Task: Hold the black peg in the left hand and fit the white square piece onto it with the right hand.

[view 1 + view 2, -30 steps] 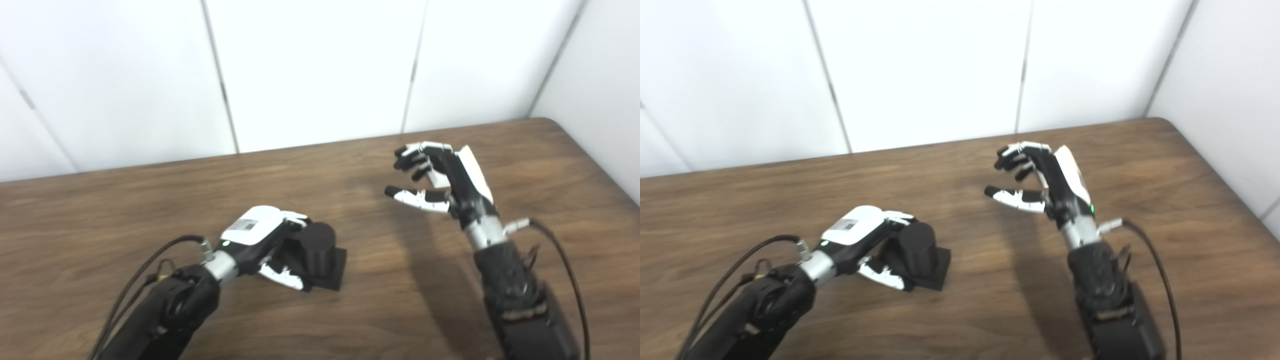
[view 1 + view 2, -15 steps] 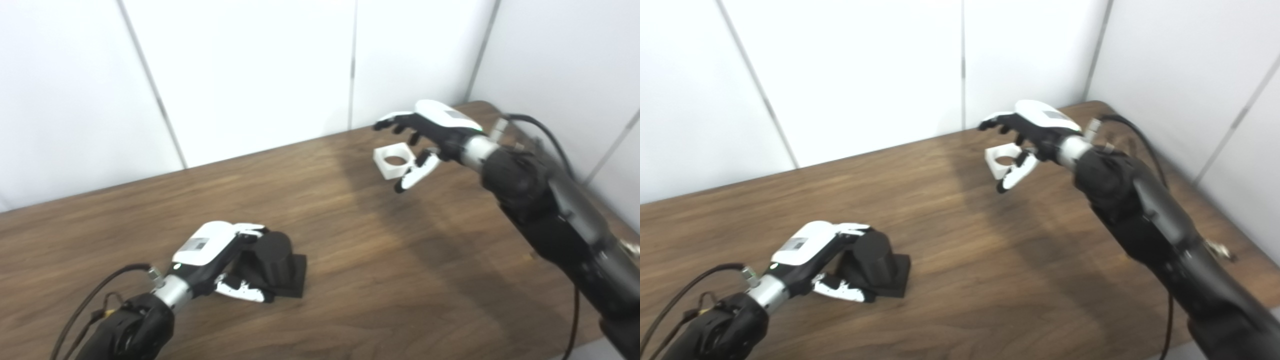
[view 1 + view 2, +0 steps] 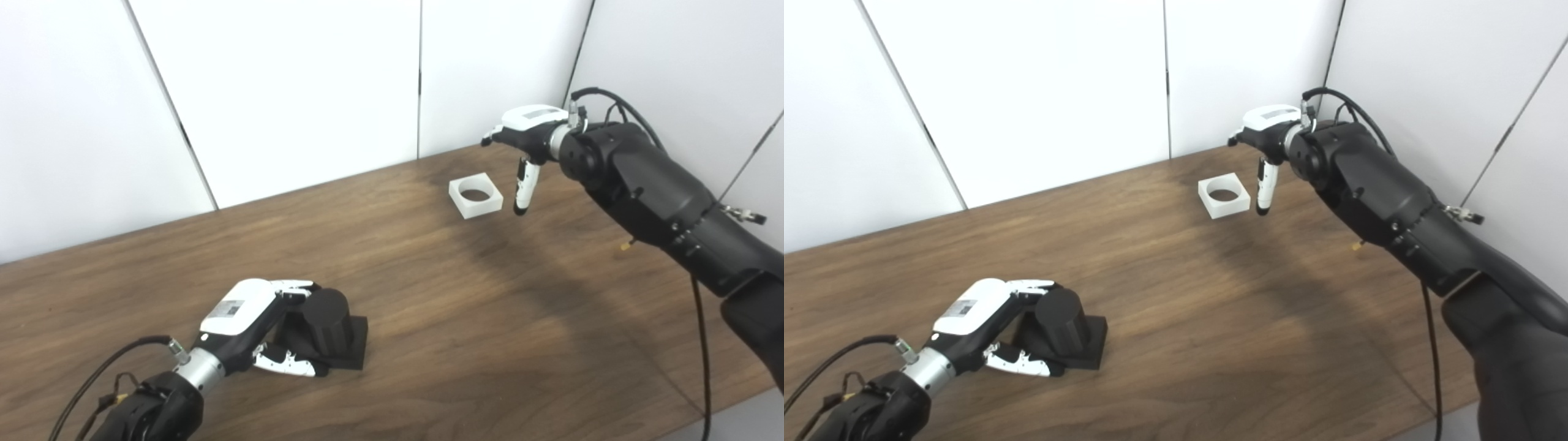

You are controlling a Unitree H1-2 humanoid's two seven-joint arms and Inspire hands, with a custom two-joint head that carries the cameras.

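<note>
The black peg (image 3: pixel 324 312), a round post on a square base, stands on the table at the near left. My left hand (image 3: pixel 245 312) is closed around it, with the fingers on the post and the thumb along the base. The white square piece (image 3: pixel 481 210), which has a round hole, lies flat on the table at the far right. My right hand (image 3: pixel 525 131) hovers just right of it and above it. The hand is open and empty, its thumb (image 3: pixel 523 187) hangs down beside the piece, and nothing touches the piece.
The wooden table (image 3: pixel 490 306) ends at white wall panels behind and on the right, close to the white piece. Its near right edge shows at the bottom right. My right arm (image 3: pixel 661 202) stretches over the right side of the table.
The camera has swung to the right, and my right hand no longer hides the white piece. My right hand has reached out to the far right, was over the piece, and now sits just right of it. My left hand keeps hold of the peg.
</note>
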